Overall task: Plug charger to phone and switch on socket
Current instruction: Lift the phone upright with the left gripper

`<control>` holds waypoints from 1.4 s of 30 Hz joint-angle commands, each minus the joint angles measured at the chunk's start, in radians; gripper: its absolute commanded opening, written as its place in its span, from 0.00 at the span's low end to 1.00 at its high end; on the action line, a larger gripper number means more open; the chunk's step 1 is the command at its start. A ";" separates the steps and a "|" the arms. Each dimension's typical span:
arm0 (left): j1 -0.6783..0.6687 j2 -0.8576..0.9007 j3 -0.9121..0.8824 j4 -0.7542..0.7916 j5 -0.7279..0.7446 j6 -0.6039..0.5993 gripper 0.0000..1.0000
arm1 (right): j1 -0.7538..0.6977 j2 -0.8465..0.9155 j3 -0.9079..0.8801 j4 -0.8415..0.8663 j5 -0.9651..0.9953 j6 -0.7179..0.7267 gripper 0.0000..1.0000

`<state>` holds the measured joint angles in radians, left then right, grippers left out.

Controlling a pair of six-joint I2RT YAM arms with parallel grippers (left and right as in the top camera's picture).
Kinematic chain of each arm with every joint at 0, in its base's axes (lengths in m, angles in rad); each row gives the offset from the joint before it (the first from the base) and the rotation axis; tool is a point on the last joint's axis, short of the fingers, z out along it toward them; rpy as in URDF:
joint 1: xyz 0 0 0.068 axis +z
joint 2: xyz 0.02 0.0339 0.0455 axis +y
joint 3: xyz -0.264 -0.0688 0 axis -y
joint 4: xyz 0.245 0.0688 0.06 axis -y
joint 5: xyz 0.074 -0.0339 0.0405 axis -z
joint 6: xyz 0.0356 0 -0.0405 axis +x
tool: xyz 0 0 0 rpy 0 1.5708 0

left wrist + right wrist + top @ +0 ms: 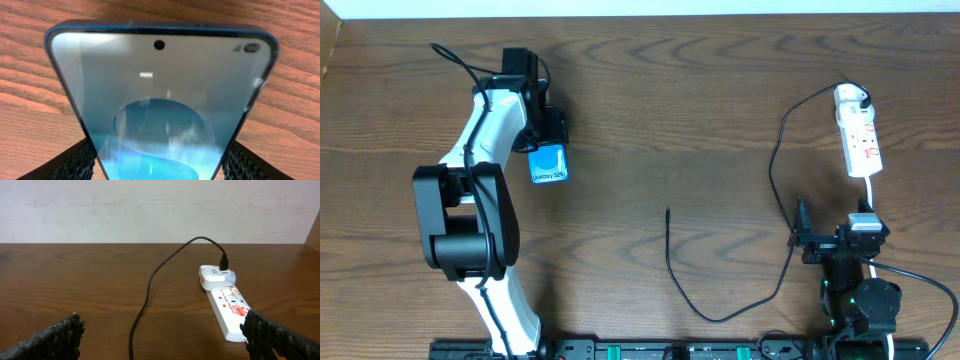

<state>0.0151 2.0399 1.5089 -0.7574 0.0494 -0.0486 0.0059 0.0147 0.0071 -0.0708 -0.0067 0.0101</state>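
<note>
This looks like a robotics lab bench: a white robot arm (485,115) and a dark robot arm (860,300) rise from a black equipment rail (650,351) at the edge of a wood-grain table (650,120) — with a plain white wall (150,210) behind it.

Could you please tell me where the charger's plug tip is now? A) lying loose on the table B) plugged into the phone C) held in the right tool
A: the charger's plug tip lies on the table, far from the phone in the left tool and the open right tool.
</note>
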 commanded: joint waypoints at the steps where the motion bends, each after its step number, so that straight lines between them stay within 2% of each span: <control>1: 0.002 -0.022 -0.031 0.016 -0.013 0.010 0.07 | -0.005 -0.005 -0.002 -0.005 0.001 -0.015 0.99; 9: 0.002 -0.020 -0.100 0.072 -0.012 0.010 0.07 | -0.005 -0.005 -0.002 -0.005 0.001 -0.015 1.00; 35: 0.002 -0.020 -0.177 0.113 -0.012 0.009 0.09 | -0.005 -0.005 -0.002 -0.005 0.001 -0.015 0.99; 36: 0.002 -0.020 -0.177 0.113 -0.012 0.009 0.17 | -0.005 -0.005 -0.002 -0.004 0.001 -0.015 0.99; 37: 0.002 -0.020 -0.177 0.112 -0.012 0.009 0.39 | -0.005 -0.005 -0.002 -0.005 0.001 -0.015 0.99; 38: 0.002 -0.020 -0.177 0.112 -0.012 0.009 0.55 | -0.005 -0.005 -0.002 -0.004 0.001 -0.015 0.99; 39: 0.002 -0.020 -0.177 0.112 -0.012 0.009 0.59 | -0.005 -0.005 -0.002 -0.005 0.001 -0.015 0.99; 40: 0.002 -0.020 -0.177 0.112 -0.012 0.009 0.75 | -0.005 -0.005 -0.002 -0.004 0.001 -0.015 0.99; 41: 0.002 -0.020 -0.177 0.109 -0.012 0.009 0.83 | -0.005 -0.005 -0.002 -0.005 0.001 -0.015 0.99; 42: 0.002 -0.020 -0.177 0.109 -0.012 0.009 0.85 | -0.005 -0.005 -0.002 -0.004 0.001 -0.015 0.99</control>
<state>0.0143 2.0289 1.3533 -0.6392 0.0456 -0.0463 0.0059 0.0147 0.0071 -0.0708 -0.0067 0.0097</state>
